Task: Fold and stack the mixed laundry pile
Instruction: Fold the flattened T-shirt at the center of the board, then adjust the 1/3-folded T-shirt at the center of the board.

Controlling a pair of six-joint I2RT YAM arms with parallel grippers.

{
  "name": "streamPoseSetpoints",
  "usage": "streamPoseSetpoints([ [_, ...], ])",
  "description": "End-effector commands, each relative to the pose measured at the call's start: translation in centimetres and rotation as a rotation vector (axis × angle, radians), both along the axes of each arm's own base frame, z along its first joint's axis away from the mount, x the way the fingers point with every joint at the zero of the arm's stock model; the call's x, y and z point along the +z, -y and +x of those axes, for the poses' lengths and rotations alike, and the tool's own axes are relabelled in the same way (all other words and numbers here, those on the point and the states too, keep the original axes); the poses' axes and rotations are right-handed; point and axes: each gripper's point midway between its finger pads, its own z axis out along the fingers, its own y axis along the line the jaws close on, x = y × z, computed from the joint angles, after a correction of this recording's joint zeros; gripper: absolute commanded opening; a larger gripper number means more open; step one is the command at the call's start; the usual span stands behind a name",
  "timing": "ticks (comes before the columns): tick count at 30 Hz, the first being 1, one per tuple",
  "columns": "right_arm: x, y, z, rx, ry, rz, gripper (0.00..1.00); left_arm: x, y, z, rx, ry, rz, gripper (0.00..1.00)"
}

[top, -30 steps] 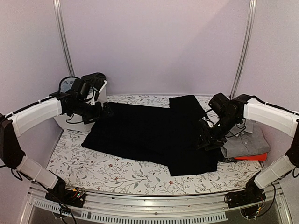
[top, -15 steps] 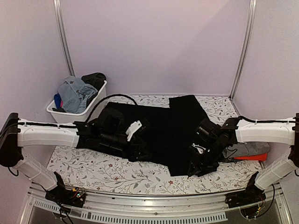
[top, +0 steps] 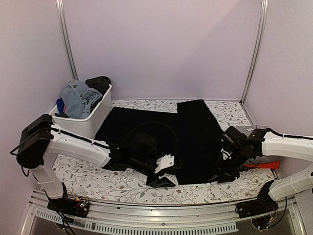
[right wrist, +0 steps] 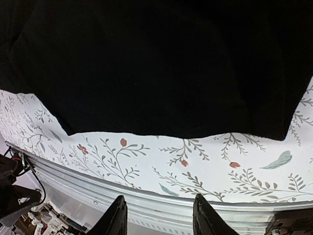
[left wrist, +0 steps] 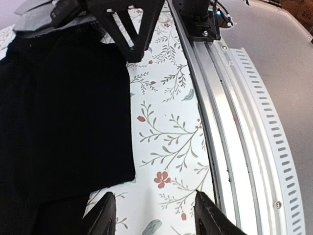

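A large black garment [top: 161, 129] lies spread flat across the middle of the floral table. My left gripper [top: 161, 181] hovers at its near edge, just off the front corner of the black cloth [left wrist: 63, 112]. Its fingers [left wrist: 105, 218] stand apart over bare tablecloth with nothing between them. My right gripper [top: 222, 175] is low at the garment's near right edge. In the right wrist view the gripper [right wrist: 159, 218] is open over the front rail, and the black hem [right wrist: 156, 73] lies just beyond. Denim pieces [top: 78, 98] and dark cloth [top: 99, 83] fill the white tub [top: 95, 122].
Folded grey and red clothes [top: 264, 165] lie at the right edge, partly under my right arm. The metal front rail [left wrist: 230, 122] runs close beside both grippers. The right gripper's dark fingers [left wrist: 129, 29] show at the top of the left wrist view.
My left arm has swung from the tub at the back left down to the garment's near edge. My right gripper has moved from the garment's right side toward the front rail.
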Motion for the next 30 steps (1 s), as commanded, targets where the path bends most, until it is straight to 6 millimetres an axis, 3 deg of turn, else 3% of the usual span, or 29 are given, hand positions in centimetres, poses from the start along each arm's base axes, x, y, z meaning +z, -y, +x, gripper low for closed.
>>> streamPoseSetpoints([
  [1,-0.9,1.5,1.0,-0.104,0.024,-0.086,0.45,-0.3,2.3,-1.1,-0.101,0.071,-0.032,0.53],
  [7,-1.9,2.1,1.7,-0.136,0.026,-0.141,0.46,-1.9,3.3,-1.2,-0.138,0.074,-0.012,0.53],
  [18,1.3,1.2,3.8,-0.167,0.097,-0.061,0.47,-7.0,5.1,1.0,-0.067,0.086,0.084,0.51],
  [23,2.2,1.6,4.0,-0.172,0.109,-0.057,0.47,-8.8,5.2,2.1,-0.027,0.071,0.132,0.44],
  [30,3.0,2.2,4.6,-0.160,0.131,-0.045,0.48,-11.1,3.5,3.5,0.005,0.020,0.199,0.24],
])
